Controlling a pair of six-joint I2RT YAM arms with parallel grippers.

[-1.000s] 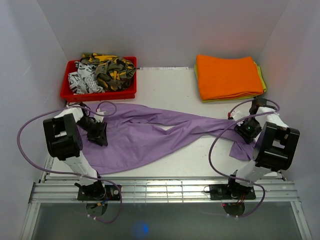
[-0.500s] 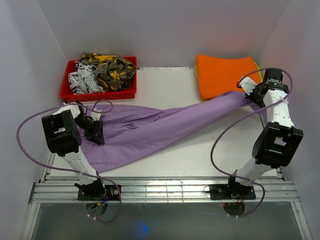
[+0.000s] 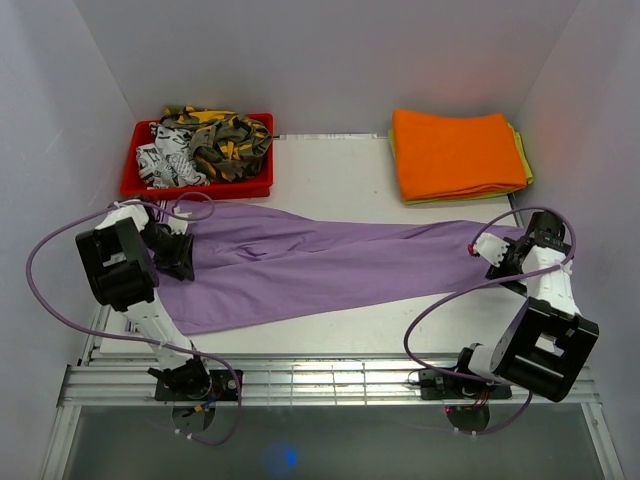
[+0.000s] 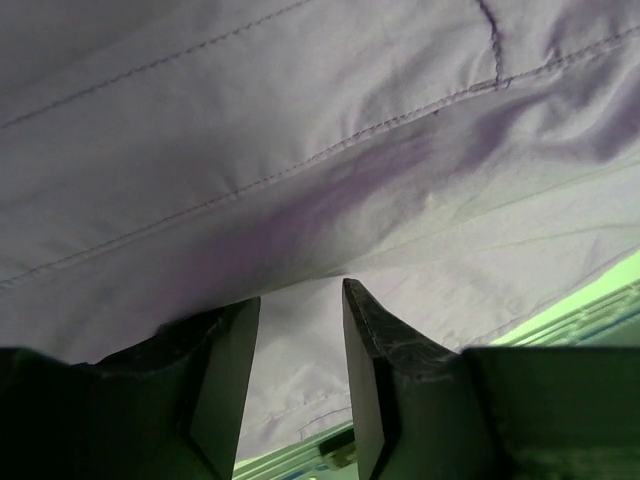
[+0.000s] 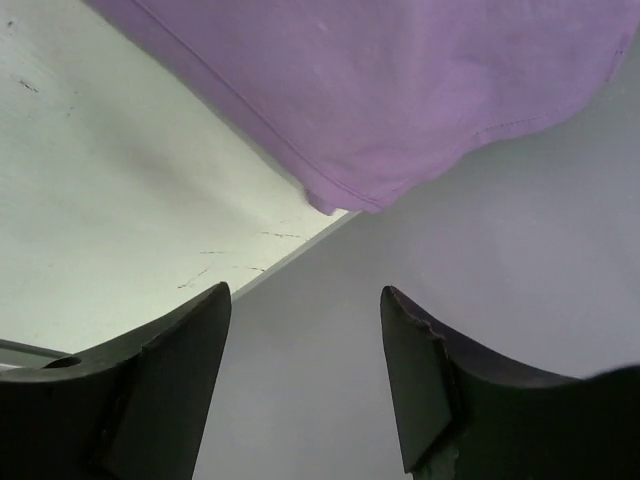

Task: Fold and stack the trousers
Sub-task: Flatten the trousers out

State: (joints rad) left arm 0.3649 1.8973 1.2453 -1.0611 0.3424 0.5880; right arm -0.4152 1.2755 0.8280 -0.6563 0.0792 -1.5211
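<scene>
The lilac trousers lie stretched across the table, waist end at the left and leg ends at the right. My left gripper sits at the waist end. In the left wrist view its jaws stand apart, a fold of the trousers lying just over the fingertips and nothing pinched between them. My right gripper is at the leg ends by the right wall. In the right wrist view it is open and empty, with the trousers' hem just beyond its tips.
A red bin of camouflage and black-and-white garments stands at the back left. A folded orange cloth stack lies at the back right. White walls enclose the table; the right wall is close to my right gripper.
My right gripper carried the leg ends up toward the orange stack, then down to the right edge, and let them go. The trousers now lie straight and flat. The left gripper edged left.
</scene>
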